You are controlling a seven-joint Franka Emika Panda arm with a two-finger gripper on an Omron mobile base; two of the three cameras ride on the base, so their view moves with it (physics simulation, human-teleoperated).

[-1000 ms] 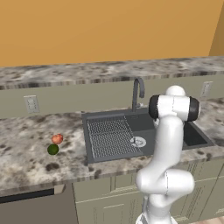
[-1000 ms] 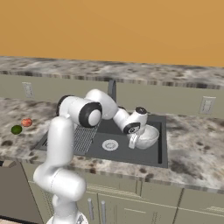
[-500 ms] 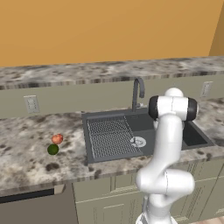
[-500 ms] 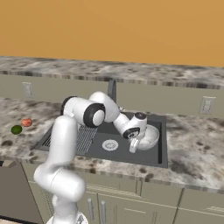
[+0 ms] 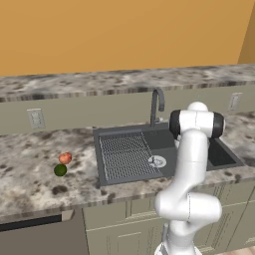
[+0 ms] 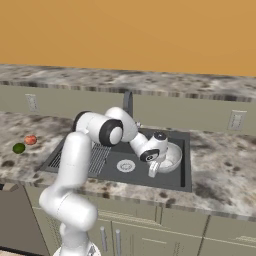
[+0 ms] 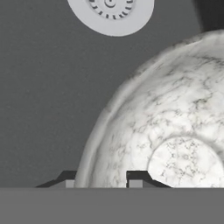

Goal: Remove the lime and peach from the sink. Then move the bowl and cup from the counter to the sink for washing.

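Claw at bowl rim, bowl down in sink

From my hand cam the claw [image 7: 101,183] straddles the rim of the bowl [image 7: 175,127], one tip each side; jaws partly open, can't tell if they grip it. Bowl sits in the sink [image 6: 107,172] basin, rt of the drain [image 6: 125,165], faucet [image 6: 128,102] behind. Farther left on the surface [image 5: 30,164], lime [image 5: 60,170] and peach [image 5: 65,158] lie just beside each other, well apart from the sink.
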